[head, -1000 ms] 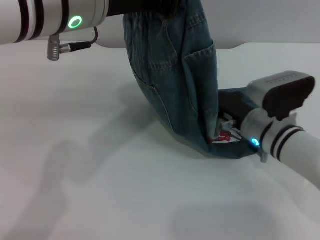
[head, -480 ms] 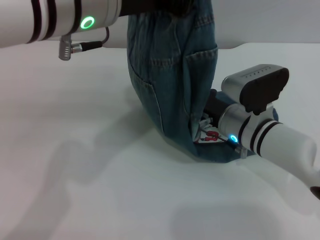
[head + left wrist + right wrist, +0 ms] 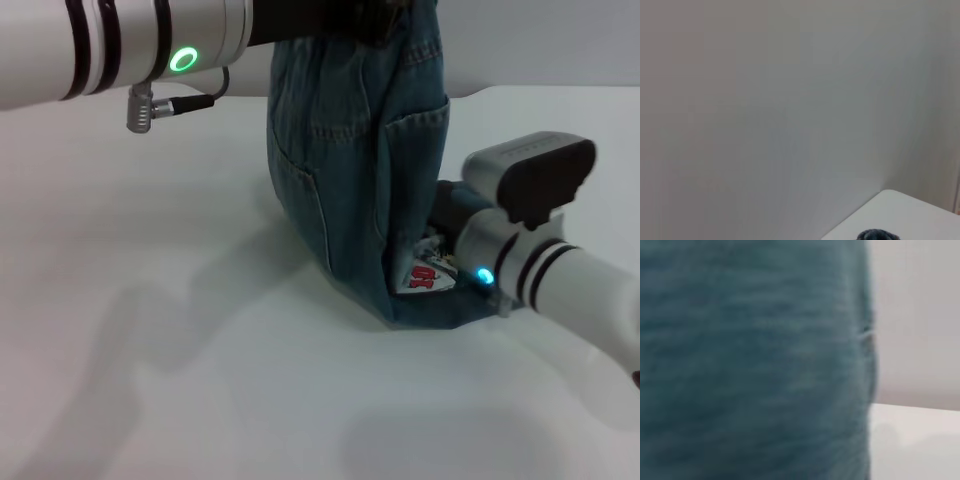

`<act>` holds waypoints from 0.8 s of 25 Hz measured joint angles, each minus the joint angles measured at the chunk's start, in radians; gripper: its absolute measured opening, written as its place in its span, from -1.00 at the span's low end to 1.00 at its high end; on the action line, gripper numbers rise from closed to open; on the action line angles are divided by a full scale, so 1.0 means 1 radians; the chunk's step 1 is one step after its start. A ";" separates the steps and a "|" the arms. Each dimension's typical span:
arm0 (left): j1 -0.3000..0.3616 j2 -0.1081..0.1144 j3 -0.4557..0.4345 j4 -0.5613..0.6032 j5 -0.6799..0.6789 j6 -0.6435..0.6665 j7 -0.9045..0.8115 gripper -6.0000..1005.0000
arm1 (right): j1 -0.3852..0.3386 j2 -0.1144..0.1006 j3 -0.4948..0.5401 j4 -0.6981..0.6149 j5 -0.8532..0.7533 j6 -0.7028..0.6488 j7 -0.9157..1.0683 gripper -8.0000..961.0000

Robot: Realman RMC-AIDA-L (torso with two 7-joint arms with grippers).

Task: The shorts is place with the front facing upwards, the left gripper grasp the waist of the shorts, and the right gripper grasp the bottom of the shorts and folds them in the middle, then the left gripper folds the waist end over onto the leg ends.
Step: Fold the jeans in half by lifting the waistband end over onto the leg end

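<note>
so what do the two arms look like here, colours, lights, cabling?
Left arm: white and silver with black bands, a green ring light, and a silver plug with a black cable hanging beneath. Right arm: white with black bands, a small blue light, and a grey-and-black block housing on top.

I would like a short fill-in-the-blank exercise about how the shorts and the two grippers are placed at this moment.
1. The shorts hang from the ____ gripper, which is raised.
2. The lower end of the shorts lies on the ____ table.
3. The right gripper, low beside the lower end, belongs to the arm with the ____ light.

Missing words: left; white; blue
</note>
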 joint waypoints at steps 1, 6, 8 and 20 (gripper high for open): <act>0.000 0.000 0.002 0.002 0.000 0.000 0.000 -0.71 | 0.000 0.000 0.014 -0.012 0.000 -0.006 -0.004 -0.99; 0.005 0.000 0.016 0.014 -0.001 0.008 0.000 -0.71 | -0.026 -0.004 0.131 -0.079 0.001 -0.070 -0.047 -0.99; 0.009 0.000 0.021 0.016 -0.002 0.009 0.000 -0.71 | -0.041 -0.008 0.182 -0.093 0.001 -0.089 -0.071 -0.99; 0.017 0.001 0.059 0.018 -0.002 0.030 0.014 -0.71 | -0.137 -0.011 0.404 -0.096 -0.001 -0.112 -0.195 -0.99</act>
